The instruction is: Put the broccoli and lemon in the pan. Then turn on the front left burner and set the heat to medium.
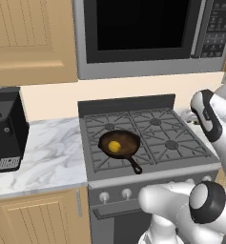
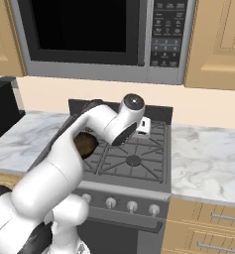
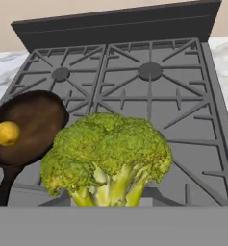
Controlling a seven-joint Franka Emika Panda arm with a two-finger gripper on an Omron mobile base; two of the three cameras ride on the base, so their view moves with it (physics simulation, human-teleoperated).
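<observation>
the broccoli [image 3: 107,161] sits large at the bottom of the hand view, stem down, close against the camera – the hand is closed on it and carries it in the air above the stove [image 3: 183,120]. the fingertips themselves are hidden behind the floret. under it lies bare grate, just right of the pan [image 3: 31,127].

the pan stands on the front left burner's grate [image 1: 97,159], its short black handle [image 1: 135,166] pointing toward the stove's front edge and a little to the right. the lemon [image 1: 114,146] rests inside the pan, near the middle, touching the pan floor. in the hand view the lemon [image 3: 7,133] shows toward the pan's left side.

surroundings: four grated burners, a dark back panel behind them, a row of pale knobs [image 1: 115,194] along the stove front. a microwave [image 1: 143,33] hangs over the stove, with wooden cupboards to either side. a black coffee machine [image 1: 8,128] stands on the marble desk [image 1: 47,157] left of the stove, well apart from the pan; more marble desk [image 2: 208,158] lies to the right.

obstructions – in the right base view the white arm [image 2: 96,129] crosses in front of the pan, leaving a brown sliver [image 2: 86,144] of it visible. nothing else stands on the grates between the broccoli and the pan.
</observation>
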